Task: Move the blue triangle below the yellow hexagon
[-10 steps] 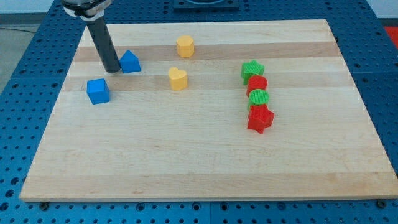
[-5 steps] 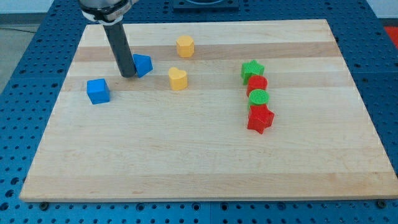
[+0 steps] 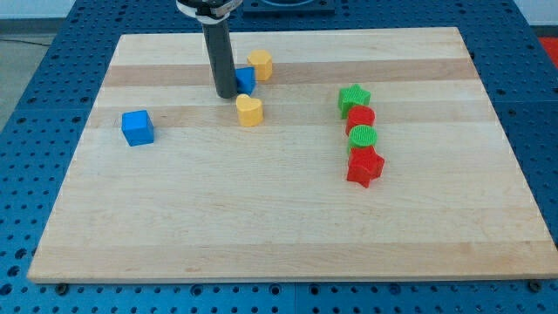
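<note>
On the pale wooden surface (image 3: 261,227) lie eight plastic blocks: two red, two green, two yellow, two blue. Nearest, a red star (image 3: 364,167), green cylinder (image 3: 362,137), red cylinder (image 3: 360,117) and green star (image 3: 354,97) form a column. A blue cube (image 3: 137,127) sits left. Farther, a yellow heart (image 3: 249,110), then the blue triangle (image 3: 246,80) touching my tip (image 3: 225,93), just below-left of the yellow hexagon (image 3: 259,64). No pincer shows.

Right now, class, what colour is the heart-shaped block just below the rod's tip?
Yellow: the heart block shows clearly in the camera view.
</note>
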Available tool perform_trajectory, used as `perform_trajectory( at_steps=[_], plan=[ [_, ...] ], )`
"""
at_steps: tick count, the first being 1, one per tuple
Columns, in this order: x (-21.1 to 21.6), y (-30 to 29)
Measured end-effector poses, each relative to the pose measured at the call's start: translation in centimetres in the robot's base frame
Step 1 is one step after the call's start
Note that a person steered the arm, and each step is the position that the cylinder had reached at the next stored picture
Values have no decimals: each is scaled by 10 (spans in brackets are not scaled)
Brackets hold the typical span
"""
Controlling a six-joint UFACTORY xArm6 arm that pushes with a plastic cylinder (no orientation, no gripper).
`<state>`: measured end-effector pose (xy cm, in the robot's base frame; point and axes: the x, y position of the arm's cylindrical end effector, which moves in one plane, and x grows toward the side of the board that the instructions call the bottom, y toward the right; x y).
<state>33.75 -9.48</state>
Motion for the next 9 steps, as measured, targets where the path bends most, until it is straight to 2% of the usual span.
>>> perform_trajectory(
  at_steps=[3, 5, 7, 9],
  plan=[
    [-3, 7],
    [-4, -9],
    [-29, 16],
    [-29, 8]
  ],
)
